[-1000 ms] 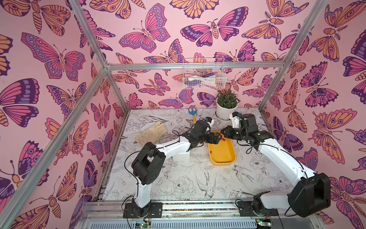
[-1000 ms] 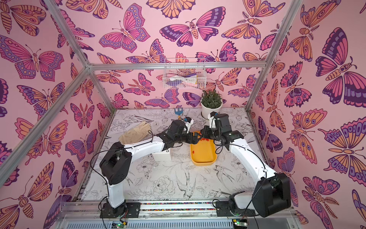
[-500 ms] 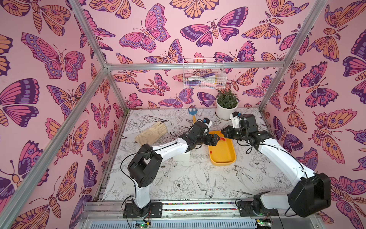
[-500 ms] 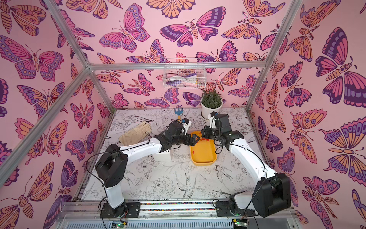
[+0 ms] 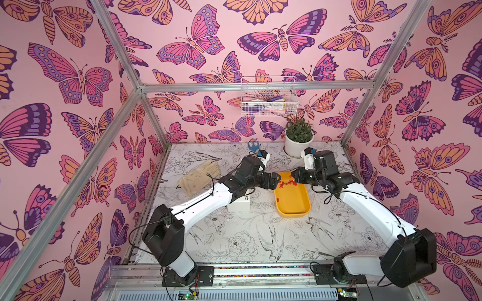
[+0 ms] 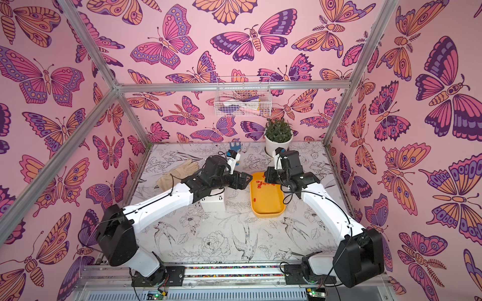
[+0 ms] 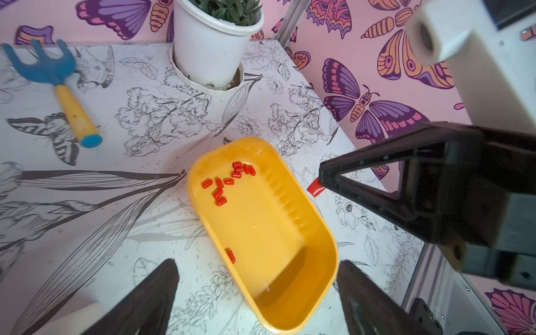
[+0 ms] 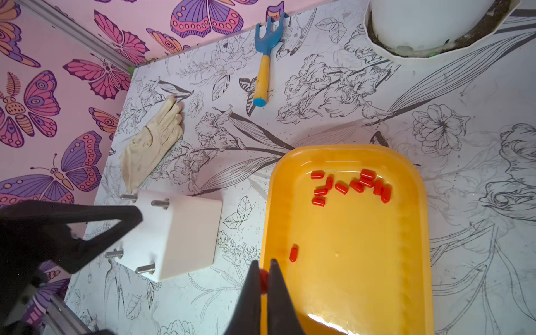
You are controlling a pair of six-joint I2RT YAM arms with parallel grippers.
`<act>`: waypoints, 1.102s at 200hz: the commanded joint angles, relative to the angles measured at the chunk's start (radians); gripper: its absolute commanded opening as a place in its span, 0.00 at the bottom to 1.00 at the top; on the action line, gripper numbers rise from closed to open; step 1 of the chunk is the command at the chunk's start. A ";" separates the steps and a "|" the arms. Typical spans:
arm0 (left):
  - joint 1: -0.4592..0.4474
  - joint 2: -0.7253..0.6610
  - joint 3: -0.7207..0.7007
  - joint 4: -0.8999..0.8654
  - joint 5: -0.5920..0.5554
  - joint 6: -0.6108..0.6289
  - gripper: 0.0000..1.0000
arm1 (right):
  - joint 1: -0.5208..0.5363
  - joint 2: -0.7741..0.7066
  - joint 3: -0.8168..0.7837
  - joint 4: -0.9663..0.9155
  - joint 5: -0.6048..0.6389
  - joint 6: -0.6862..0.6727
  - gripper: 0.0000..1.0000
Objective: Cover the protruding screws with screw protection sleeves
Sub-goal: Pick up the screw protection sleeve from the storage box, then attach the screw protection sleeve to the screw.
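Red sleeve (image 8: 263, 279), barely pinched by the right gripper (image 8: 264, 262) at the rim of the yellow tray (image 8: 406, 275), could squirt free before reaching the bare screws (image 8: 145, 269) beside it; left gripper (image 7: 258, 262) hangs spread.

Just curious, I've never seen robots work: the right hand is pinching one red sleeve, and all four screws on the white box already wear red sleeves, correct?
Not quite. The right hand does pinch a red sleeve, but the four screws on the white box are all bare metal, none covered. The right wrist view shows it.
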 commanded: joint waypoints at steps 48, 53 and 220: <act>0.154 -0.204 -0.143 -0.100 -0.020 -0.024 0.88 | 0.131 0.039 0.132 -0.103 0.119 -0.090 0.09; 0.168 -0.216 -0.154 -0.101 -0.012 -0.030 0.88 | 0.142 0.045 0.139 -0.107 0.126 -0.096 0.09; 0.425 -0.389 -0.388 -0.068 0.081 -0.042 0.90 | 0.426 0.178 0.273 -0.017 0.239 -0.250 0.09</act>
